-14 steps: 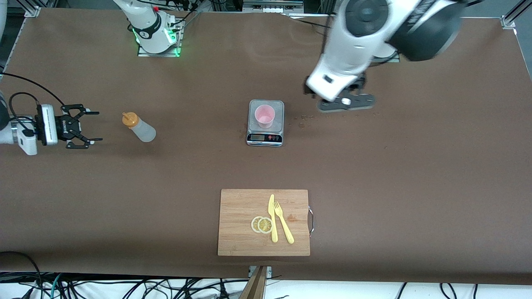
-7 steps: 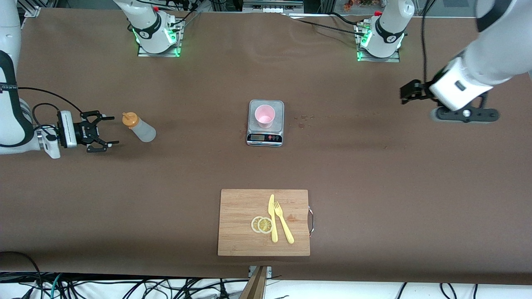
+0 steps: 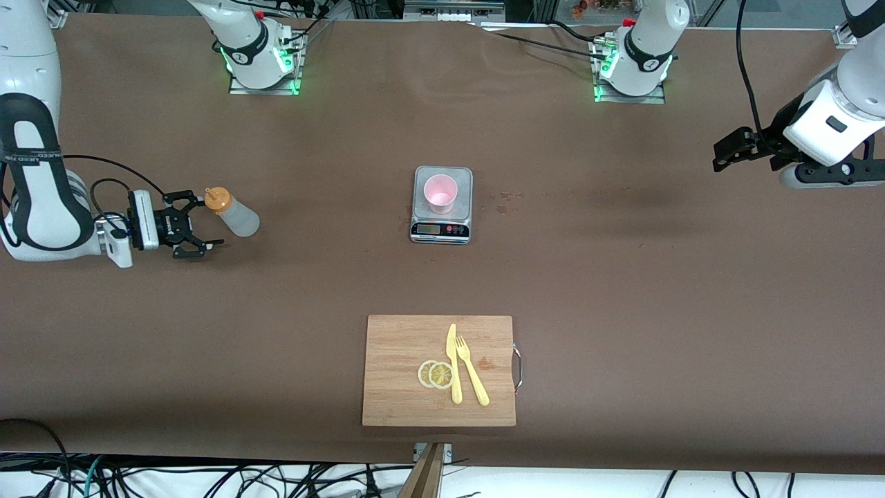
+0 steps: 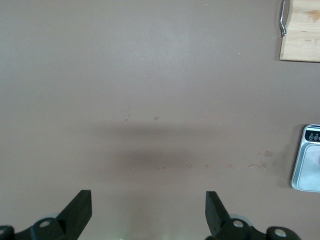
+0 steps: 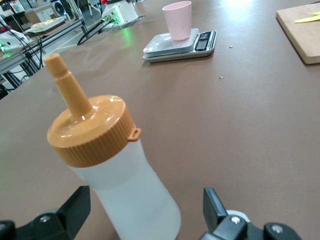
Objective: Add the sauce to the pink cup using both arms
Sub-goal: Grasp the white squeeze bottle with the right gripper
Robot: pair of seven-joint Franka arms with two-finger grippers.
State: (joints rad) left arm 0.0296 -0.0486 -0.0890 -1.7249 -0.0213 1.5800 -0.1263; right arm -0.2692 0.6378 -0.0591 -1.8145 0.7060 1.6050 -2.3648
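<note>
The sauce bottle [image 3: 236,216], translucent white with an orange nozzle cap [image 3: 216,200], stands upright toward the right arm's end of the table. My right gripper [image 3: 207,221] is open and low, level with the bottle. In the right wrist view the bottle [image 5: 127,192] fills the gap between the fingers [image 5: 75,210] without touching either. The pink cup [image 3: 440,193] stands on a small scale [image 3: 460,178] at mid-table, also seen as the cup [image 5: 177,19] in the right wrist view. My left gripper [image 3: 726,152] hangs open over bare table at the left arm's end, with nothing between its fingers [image 4: 80,207].
A wooden cutting board [image 3: 394,346] lies nearer the front camera than the scale. It carries a yellow knife [image 3: 453,363], a fork [image 3: 472,377] and two lemon slices [image 3: 435,374]. Small stains [image 3: 505,197] mark the table beside the scale. The left wrist view shows the scale's edge [image 4: 307,160].
My right gripper has moved down and forward through the air to the bottle. The left arm has swung from beside the scale out to its own end of the table.
</note>
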